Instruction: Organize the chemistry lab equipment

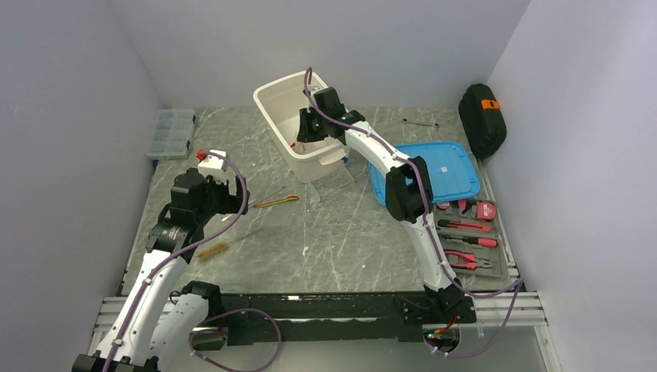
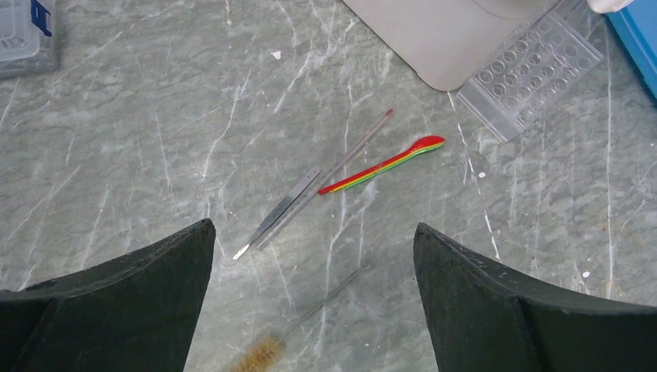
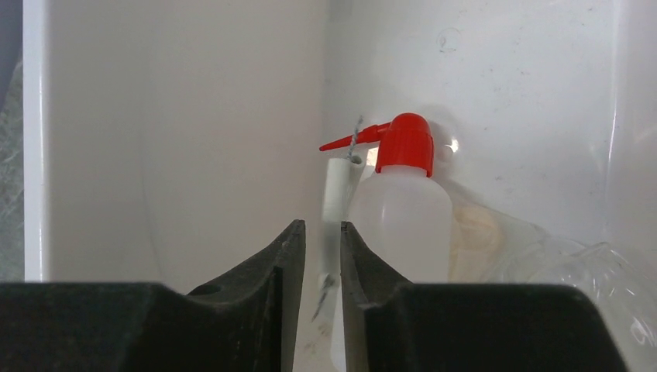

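The right claw (image 3: 321,229) was down inside the white bin (image 1: 271,97) at the far middle of the desk (image 2: 116,155). Its jaws stood only a narrow slit apart, and a thin white piece (image 3: 337,194) topped with twisted wire stood upright in that slit. Whether the pads actually pressed on it could not be told. Just behind it, at the bin's near end, a translucent squeeze bottle (image 3: 403,209) with a red nozzle lay on its side, its spout pointing left.

The left claw (image 2: 314,226) hung above the desk's left half with its jaws spread wide and nothing between them. Below it lay metal tongs (image 2: 279,213), with a thin glass rod (image 2: 349,159) touching them. A red, yellow and green spoon (image 2: 383,164) lay just beside the rod. A wire brush (image 2: 259,353) lay nearer the arm bases, apart from these. A clear plastic tube rack (image 2: 534,77) sat on the desk against the bin's near corner. A clear organizer box (image 2: 23,35) sat at the far left.
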Controlling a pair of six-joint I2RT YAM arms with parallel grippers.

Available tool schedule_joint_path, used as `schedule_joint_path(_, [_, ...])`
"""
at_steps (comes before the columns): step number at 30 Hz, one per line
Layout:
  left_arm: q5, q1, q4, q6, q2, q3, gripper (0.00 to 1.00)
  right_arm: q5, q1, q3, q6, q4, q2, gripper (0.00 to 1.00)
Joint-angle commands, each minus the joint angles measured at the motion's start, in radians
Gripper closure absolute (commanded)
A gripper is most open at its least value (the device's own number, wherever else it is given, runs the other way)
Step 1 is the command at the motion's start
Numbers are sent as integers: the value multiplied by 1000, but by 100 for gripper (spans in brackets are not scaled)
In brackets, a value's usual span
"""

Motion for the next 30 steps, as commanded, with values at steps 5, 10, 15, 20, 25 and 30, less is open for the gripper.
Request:
schedule_joint_path(5, [18, 4, 25, -17, 9, 33, 1, 33, -4, 8, -13, 18, -21, 64])
schedule_joint_path(10, [18, 4, 25, -16, 11, 33, 1, 45, -4, 9, -31, 10, -42, 57])
schedule_joint_path(15, [18, 5, 25, -17, 15, 34, 1, 36, -5, 28, -53, -6, -75, 53])
schedule_joint_path(20, [17, 6, 26, -13, 27, 34, 1, 50, -3, 29, -85, -25, -136, 46])
schedule_joint_path(25, [52, 67, -5, -1, 129, 60, 1, 80, -4, -29, -117, -18, -247, 38])
schedule_joint_path(30, [95, 108, -37, 8, 251, 89, 6, 92, -1, -235, -119, 59, -469, 36])
